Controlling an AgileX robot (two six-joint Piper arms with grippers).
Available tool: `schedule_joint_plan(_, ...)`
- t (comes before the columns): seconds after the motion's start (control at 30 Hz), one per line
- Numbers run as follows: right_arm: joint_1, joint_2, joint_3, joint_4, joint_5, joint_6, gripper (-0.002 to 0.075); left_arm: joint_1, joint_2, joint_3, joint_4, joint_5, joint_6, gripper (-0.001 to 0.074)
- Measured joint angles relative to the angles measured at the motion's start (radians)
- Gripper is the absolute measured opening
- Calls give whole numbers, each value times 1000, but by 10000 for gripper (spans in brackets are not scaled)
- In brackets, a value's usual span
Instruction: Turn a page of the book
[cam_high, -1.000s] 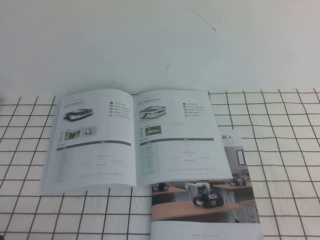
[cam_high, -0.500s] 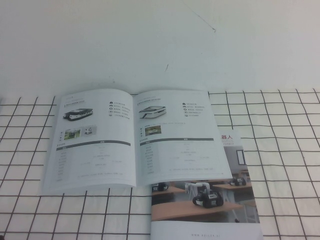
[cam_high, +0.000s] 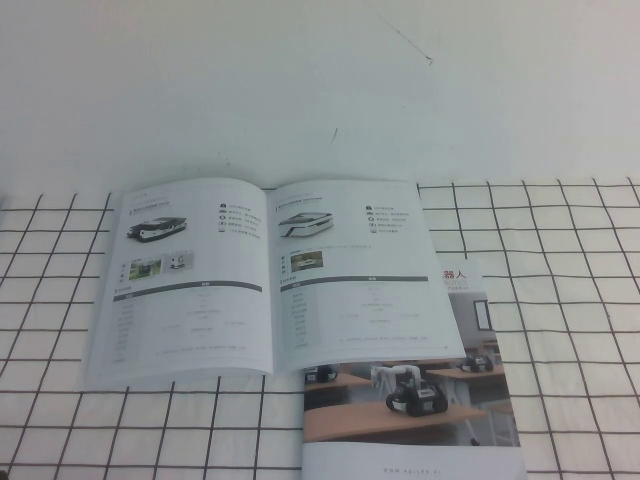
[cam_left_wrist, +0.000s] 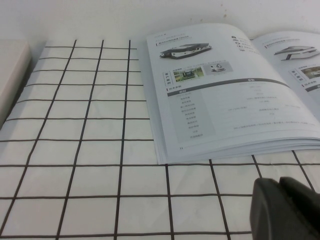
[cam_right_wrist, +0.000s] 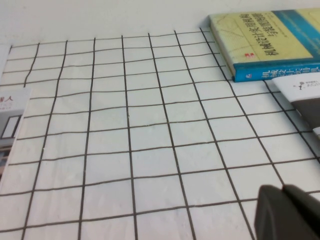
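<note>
White and glossy, the thin open book (cam_high: 270, 275) lies flat on the black-gridded white bench (cam_high: 560, 300), its spine running away from the robot and one corner overlapping a single colour-photo brochure (cam_high: 410, 420). The left gripper (cam_left_wrist: 287, 207), closed and empty, hovers just off the book's near left corner. The right gripper (cam_right_wrist: 290, 212), closed and empty, sits well to the right, two more books (cam_right_wrist: 270, 42) beyond it, so the right-hand page (cam_high: 355, 270) lies leftward of it.

The raised camera looks down from the robot's side onto the open white glossy booklet (cam_high: 270, 275) lying on the black-gridded white cloth (cam_high: 560, 280). The left wrist camera sits low and close beside that booklet (cam_left_wrist: 225, 95), sharing its left-hand page with the raised view. The right wrist camera skims bare cloth (cam_right_wrist: 135, 140) on the booklet's other side, facing a blue-spined hardback (cam_right_wrist: 270, 42).
</note>
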Motion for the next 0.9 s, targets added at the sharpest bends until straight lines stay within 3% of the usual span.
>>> schedule_joint_plan(0.9,57,0,-2,2,0,-9,1,0,0,0,0,0,0,-3)
